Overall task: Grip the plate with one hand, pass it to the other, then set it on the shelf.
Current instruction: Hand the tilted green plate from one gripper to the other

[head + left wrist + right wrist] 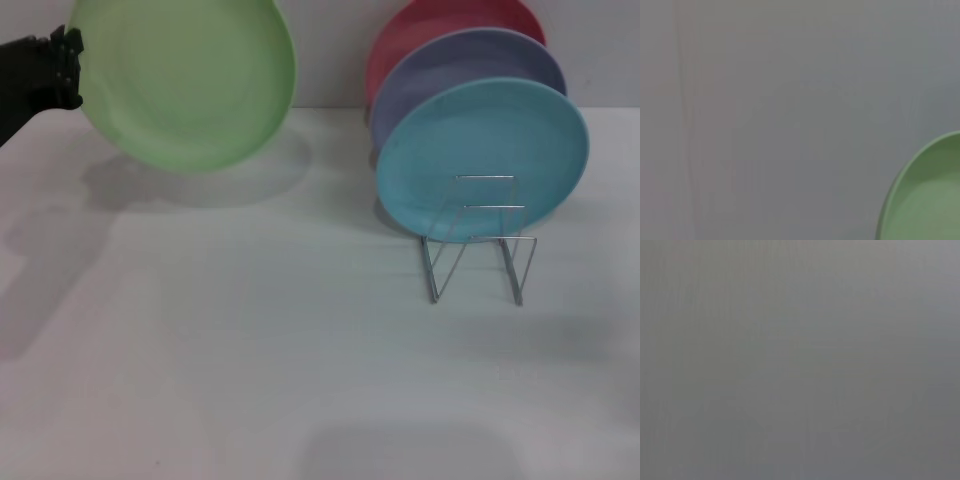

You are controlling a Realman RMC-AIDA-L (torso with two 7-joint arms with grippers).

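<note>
The light green plate (185,80) hangs tilted in the air at the far left of the head view, above the white table. My left gripper (70,68) is shut on its left rim, its black arm reaching in from the left edge. Part of the plate's rim also shows in the left wrist view (925,195). The silver wire shelf (480,250) stands at the right with free loops at its front. My right gripper is out of view; its wrist view shows only a blank grey surface.
A turquoise-blue plate (482,158), a lavender plate (470,70) and a red plate (440,25) stand upright in the shelf, one behind another. The white table (250,350) spreads across the front and middle. A grey wall is behind.
</note>
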